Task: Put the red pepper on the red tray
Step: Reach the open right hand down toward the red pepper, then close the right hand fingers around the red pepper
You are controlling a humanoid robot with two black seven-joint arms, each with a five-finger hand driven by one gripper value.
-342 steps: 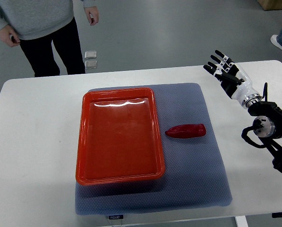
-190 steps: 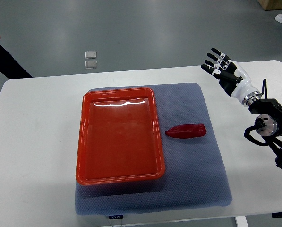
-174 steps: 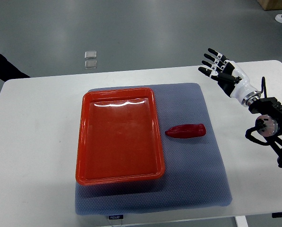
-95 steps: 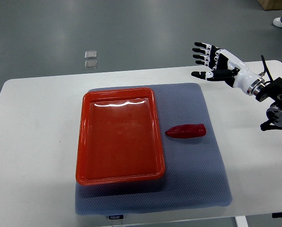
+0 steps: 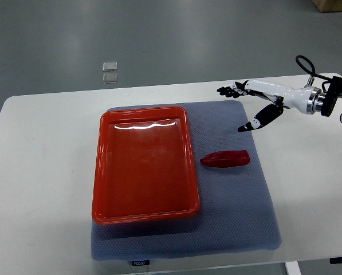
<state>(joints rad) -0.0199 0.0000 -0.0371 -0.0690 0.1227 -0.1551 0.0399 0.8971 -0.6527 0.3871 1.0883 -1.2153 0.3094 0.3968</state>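
Note:
A red pepper (image 5: 225, 158) lies on its side on the grey mat (image 5: 234, 200), just right of the red tray (image 5: 143, 163). The tray stands on the mat's left half and holds nothing. My right hand (image 5: 243, 107) reaches in from the right edge, fingers spread and empty. It hovers over the mat's far right corner, above and a little right of the pepper, apart from it. The left arm does not show.
The mat lies on a white table (image 5: 39, 172). Two small grey squares (image 5: 109, 71) lie on the floor beyond the table's far edge.
My right hand has swung left and down toward the pepper, turning flat over the mat's corner. The person at the far left has gone from view.

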